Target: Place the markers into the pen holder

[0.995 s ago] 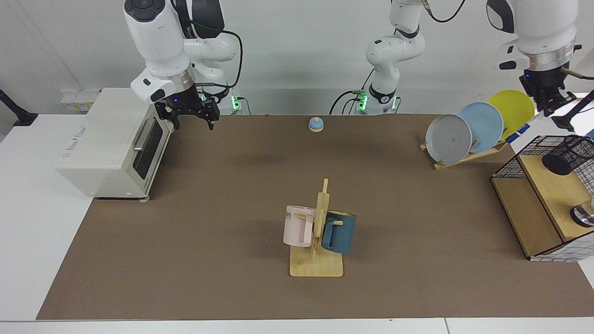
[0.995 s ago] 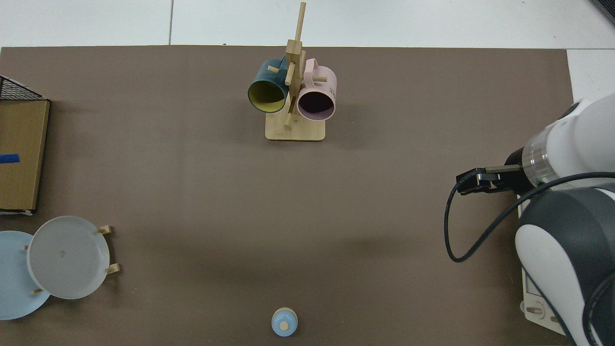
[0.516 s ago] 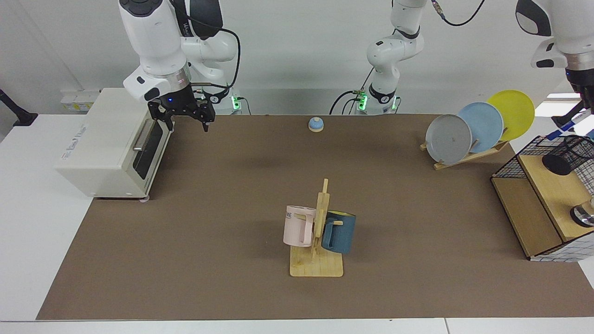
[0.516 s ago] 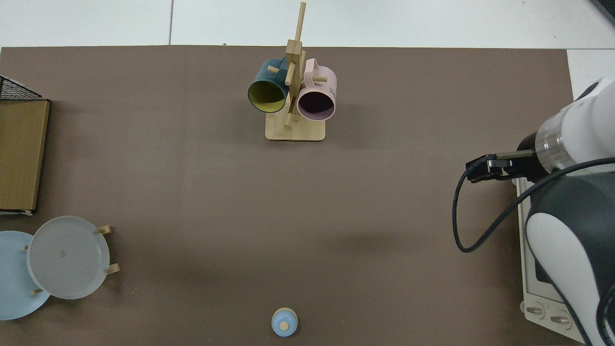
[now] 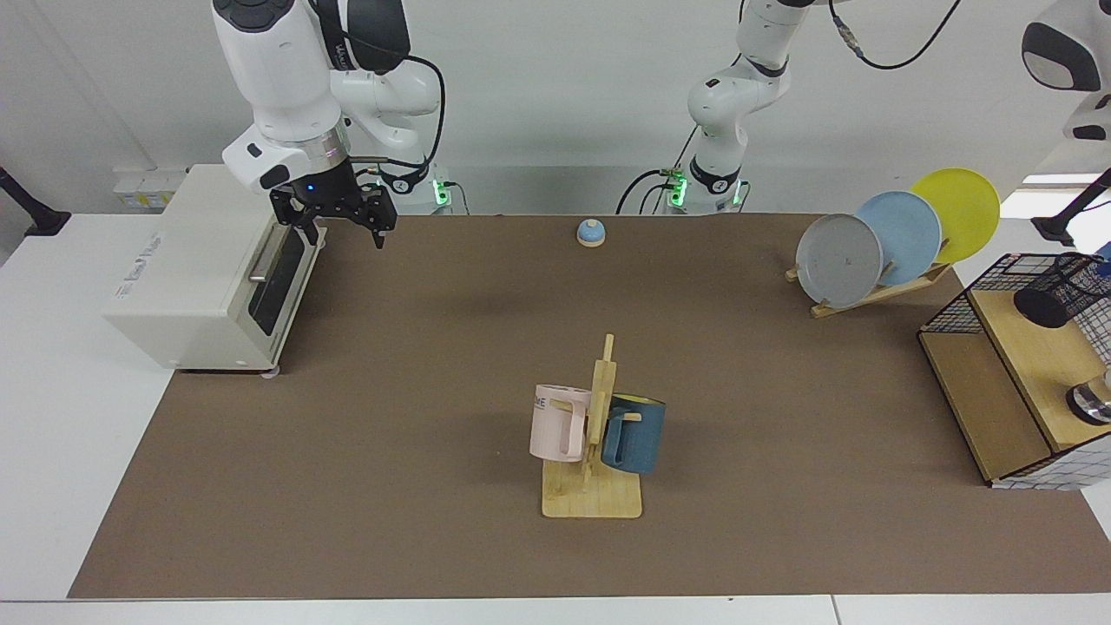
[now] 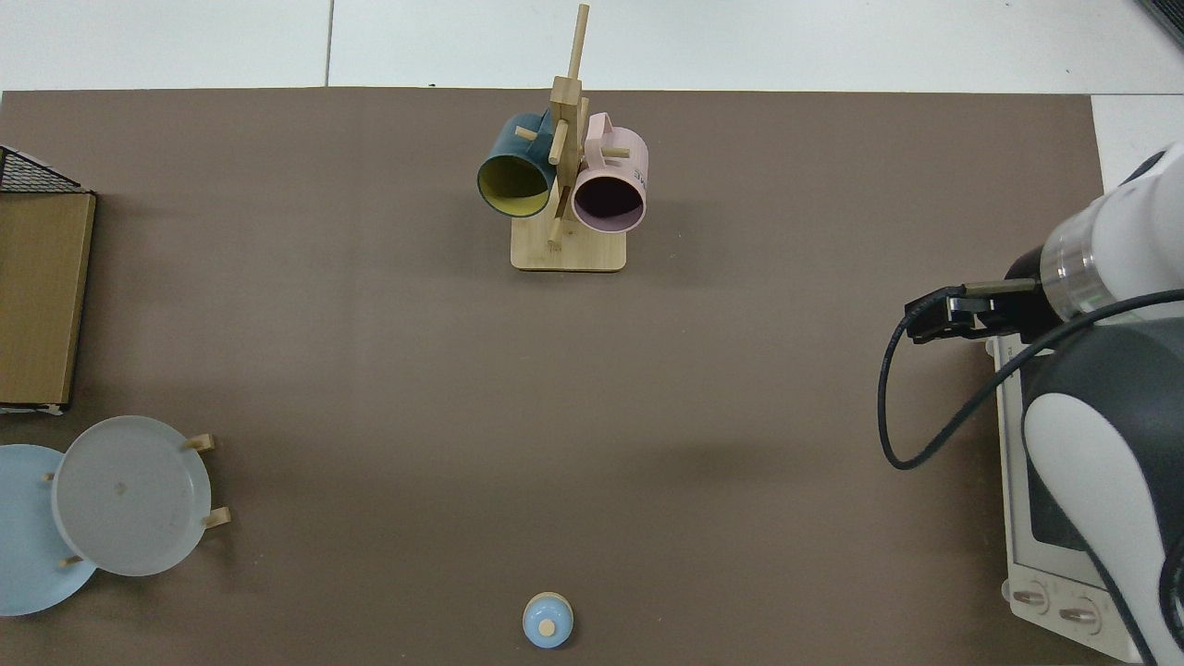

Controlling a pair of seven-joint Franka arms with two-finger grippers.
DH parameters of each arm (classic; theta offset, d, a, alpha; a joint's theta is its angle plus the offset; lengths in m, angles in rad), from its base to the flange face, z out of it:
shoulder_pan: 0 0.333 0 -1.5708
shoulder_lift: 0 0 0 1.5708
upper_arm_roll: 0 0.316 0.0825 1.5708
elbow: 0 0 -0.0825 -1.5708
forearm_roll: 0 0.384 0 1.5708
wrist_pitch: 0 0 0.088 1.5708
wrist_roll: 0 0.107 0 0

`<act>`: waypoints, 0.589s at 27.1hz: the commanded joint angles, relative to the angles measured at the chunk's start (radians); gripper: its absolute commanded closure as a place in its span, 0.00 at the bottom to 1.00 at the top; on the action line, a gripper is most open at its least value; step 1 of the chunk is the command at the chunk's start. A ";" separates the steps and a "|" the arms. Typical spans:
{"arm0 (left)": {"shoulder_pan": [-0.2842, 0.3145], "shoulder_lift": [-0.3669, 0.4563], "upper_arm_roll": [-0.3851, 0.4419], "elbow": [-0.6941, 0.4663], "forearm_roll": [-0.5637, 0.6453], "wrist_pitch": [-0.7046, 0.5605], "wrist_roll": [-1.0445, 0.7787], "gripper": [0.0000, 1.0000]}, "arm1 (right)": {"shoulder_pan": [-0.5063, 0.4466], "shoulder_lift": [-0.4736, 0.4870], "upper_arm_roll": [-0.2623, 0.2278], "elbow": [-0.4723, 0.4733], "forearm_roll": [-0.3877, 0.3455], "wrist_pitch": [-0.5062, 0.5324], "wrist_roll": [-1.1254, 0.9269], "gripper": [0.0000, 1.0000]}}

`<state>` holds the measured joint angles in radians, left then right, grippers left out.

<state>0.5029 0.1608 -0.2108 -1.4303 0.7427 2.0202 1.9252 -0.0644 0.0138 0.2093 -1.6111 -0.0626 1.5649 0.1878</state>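
Here, we look across a brown mat [image 5: 417, 365] spread over a white table [image 5: 61, 408], white wall behind, where a wooden mug tree [image 5: 594, 451] carries a pink mug [image 5: 555, 423] and a blue mug [image 5: 636, 433]. A white toaster oven [image 5: 200, 269] sits at one end, three plates on a wooden rack [image 5: 877, 243] and a black wire-frame rack with wooden shelves [image 5: 1011, 373] at the other. The black mesh pen holder [image 5: 1057, 291] stands on that rack's upper shelf. The right gripper [image 5: 334, 227] hangs by the oven, fingers spread. A half-second ago the left gripper held the blue-capped marker above the holder; both have since gone out of frame, so we cannot tell where the marker is.
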 commanded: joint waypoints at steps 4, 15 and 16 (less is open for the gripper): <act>0.057 0.079 -0.016 0.054 0.050 0.101 0.069 1.00 | -0.018 -0.009 0.015 -0.013 0.007 0.001 0.071 0.01; 0.112 0.097 -0.001 0.031 0.086 0.091 0.097 1.00 | -0.026 -0.014 0.013 -0.018 0.047 0.003 0.122 0.01; 0.114 0.095 0.002 0.027 0.084 0.092 0.094 1.00 | -0.025 -0.014 0.013 -0.019 0.047 0.004 0.122 0.01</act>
<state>0.5734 0.2370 -0.2028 -1.4069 0.8335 2.1130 2.0002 -0.0674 0.0137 0.2102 -1.6144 -0.0417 1.5649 0.2943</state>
